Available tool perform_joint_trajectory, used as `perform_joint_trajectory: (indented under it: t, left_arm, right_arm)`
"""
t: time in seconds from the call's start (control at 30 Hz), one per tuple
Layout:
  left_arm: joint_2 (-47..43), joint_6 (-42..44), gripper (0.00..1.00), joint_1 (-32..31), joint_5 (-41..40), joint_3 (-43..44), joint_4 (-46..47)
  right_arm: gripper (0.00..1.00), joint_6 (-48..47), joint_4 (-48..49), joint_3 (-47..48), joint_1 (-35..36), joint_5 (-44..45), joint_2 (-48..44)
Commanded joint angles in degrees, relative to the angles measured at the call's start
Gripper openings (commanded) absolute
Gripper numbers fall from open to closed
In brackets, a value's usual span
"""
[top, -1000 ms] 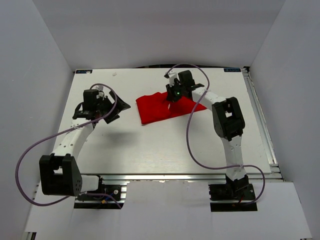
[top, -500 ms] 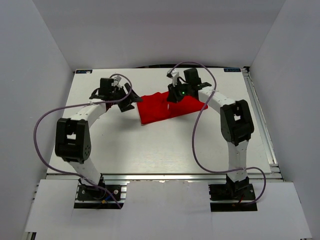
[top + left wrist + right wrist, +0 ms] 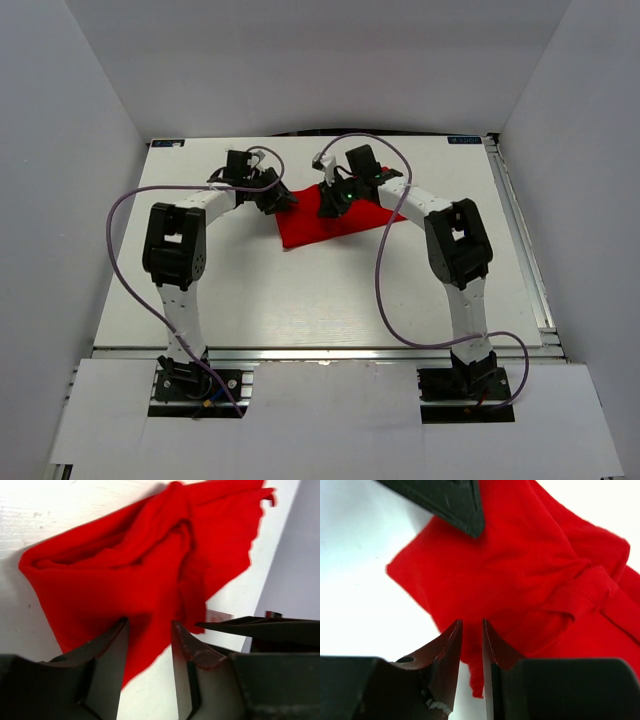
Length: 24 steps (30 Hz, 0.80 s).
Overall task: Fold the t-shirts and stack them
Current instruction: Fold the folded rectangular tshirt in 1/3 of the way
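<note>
**Inspector:** Where did the garment lie at the time of check?

**Operator:** I found the t-shirt [image 3: 312, 232] rumpled and only loosely doubled over, on the table [image 3: 300, 300] toward its far edge, about midway between the left and right edges. Its long axis ran left to right, roughly along that far edge.

**Inspector:** And the arms relative to it?

**Operator:** Both were on it. I had the left gripper [image 3: 284, 203] at the shirt's left end, jaws parted about halfway and straddling the cloth edge, not yet clamped. The right gripper [image 3: 330, 206] sat over the shirt's left half, jaws nearly together with red cloth in the narrow gap. I could not tell whether that fold was truly pinched.

**Inspector:** What did the next move depend on?

**Operator:** In my judgement, on the left end. The bulk of the shirt lay to the right of the left gripper, so any spreading pull had to run along that long axis, away from the right gripper.
</note>
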Motion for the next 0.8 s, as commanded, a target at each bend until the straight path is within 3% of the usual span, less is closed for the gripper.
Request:
perform_joint_trajectory:
  t: [0.0,0.4,0.77]
  left_arm:
    - [0.83,-0.18,0.49,-0.40,-1.51,2.58,-0.23]
    - [3.03,1.31,0.44,-0.40,-4.76,0.39,-1.91]
    - [4.70,1.75,0.40,-0.22,-6.44,-0.49,-2.17]
  right_arm:
    - [0.29,-0.89,-1.04,3.59,1.05,3.23,1.84]
    - [0.26,-1.51,-0.07,11.15,4.12,18.34,9.49]
    - [0.20,-2.03,2.04,9.39,0.61,27.49,9.32]
